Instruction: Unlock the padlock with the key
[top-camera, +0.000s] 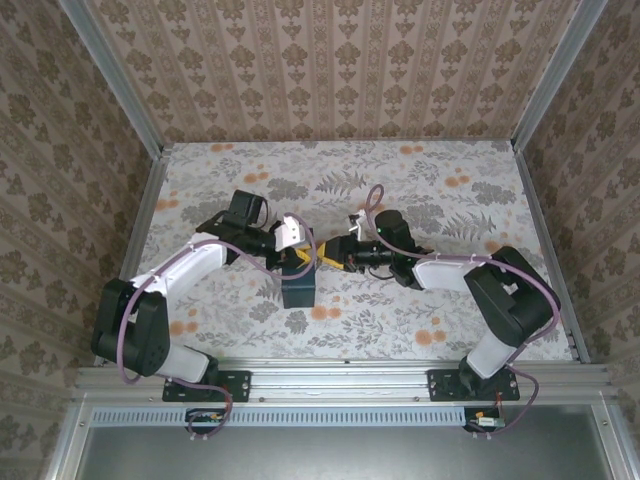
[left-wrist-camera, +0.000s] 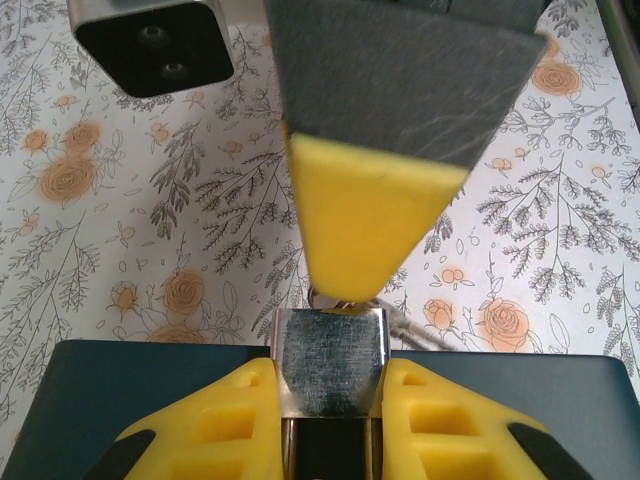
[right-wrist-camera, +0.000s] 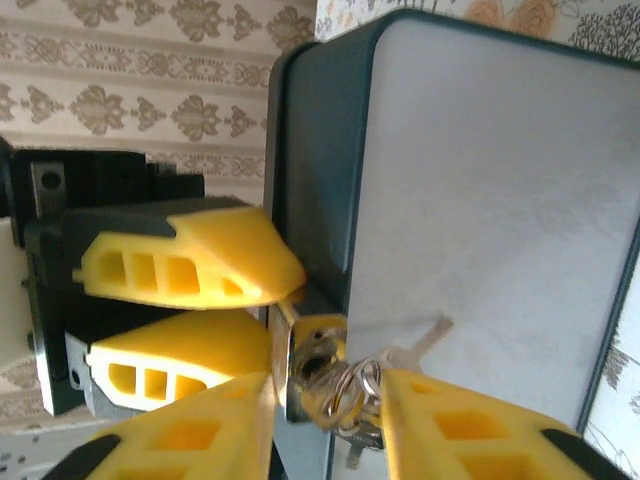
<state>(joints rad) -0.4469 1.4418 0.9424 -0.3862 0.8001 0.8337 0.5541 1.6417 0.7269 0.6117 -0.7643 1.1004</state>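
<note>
**Key twist could drag the whole padlock round**

The padlock (top-camera: 298, 290) sat right between the two meeting grippers. Its silver keyhole piece (right-wrist-camera: 312, 362) was wedged between the fingers of the left gripper (left-wrist-camera: 328, 372), which were clamped on it. The key (right-wrist-camera: 355, 415) hung with its ring (right-wrist-camera: 347, 390) at the keyhole, between the fingers of the right gripper (right-wrist-camera: 328, 382). Those straddled the bunch, but I couldn't tell if they were actually pinching it, or if the key was even seated.

My worry: the left grip was on a small, slick bit of metal, so a turn on the key could've twisted the padlock in that hold instead of the cylinder. And if the right gripper had the ring rather than the key itself, it'd just spin loose.

The right wrist camera gave the keyhole face and ring. The left wrist one showed how squarely the metal sat between its fingers. From the top it was mostly hidden by the grippers.
</note>
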